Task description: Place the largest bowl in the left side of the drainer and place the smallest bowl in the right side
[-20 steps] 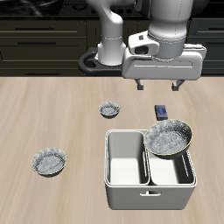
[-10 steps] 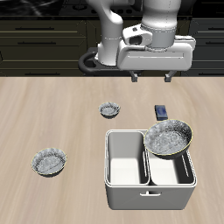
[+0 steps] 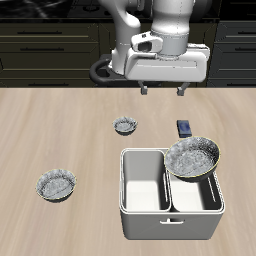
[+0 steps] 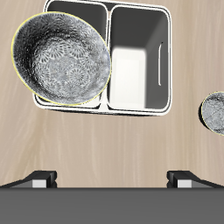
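Three bowls show from the front: the largest bowl (image 3: 193, 157) rests tilted across the drainer (image 3: 170, 222); the smallest bowl (image 3: 125, 126) sits farther back on the desk (image 3: 60, 125). The tool (image 3: 162, 91) hangs above, fingers spread, empty. Wrist view: the largest bowl (image 4: 59, 58) overlaps one drainer (image 4: 140, 61) compartment.

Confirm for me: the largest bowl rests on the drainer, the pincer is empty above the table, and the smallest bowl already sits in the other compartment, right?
Not quite. The exterior view shows the smallest bowl on the table behind the drainer, not in a compartment. The largest bowl does rest on the drainer, and the pincer is empty.
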Controlling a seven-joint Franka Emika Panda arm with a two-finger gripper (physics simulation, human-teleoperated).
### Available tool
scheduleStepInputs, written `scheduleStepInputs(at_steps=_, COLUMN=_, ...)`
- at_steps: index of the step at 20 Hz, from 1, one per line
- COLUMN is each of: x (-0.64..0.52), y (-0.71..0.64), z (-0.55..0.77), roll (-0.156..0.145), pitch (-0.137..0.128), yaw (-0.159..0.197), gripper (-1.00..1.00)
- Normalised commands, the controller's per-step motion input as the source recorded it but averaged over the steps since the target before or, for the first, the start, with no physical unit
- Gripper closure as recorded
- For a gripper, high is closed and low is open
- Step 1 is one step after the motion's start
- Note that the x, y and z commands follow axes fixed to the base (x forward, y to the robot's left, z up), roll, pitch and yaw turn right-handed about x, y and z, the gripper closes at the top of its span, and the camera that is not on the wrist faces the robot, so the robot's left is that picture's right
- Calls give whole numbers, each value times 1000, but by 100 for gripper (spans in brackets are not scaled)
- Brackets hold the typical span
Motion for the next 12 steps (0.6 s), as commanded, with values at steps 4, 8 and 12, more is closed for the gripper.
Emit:
scheduleStepInputs(at_steps=4, x=-321, y=-135, z=-119, roll=-11, pitch=-50, yaw=36, gripper=-100)
scheduleStepInputs(at_steps=8, x=-267, y=-182, z=-48, roll=-10, pitch=-22, yaw=24, gripper=-100)
scheduleStepInputs(at_steps=12, x=-333, y=-68, z=108, roll=15, pitch=-43, yaw=38, gripper=-100)
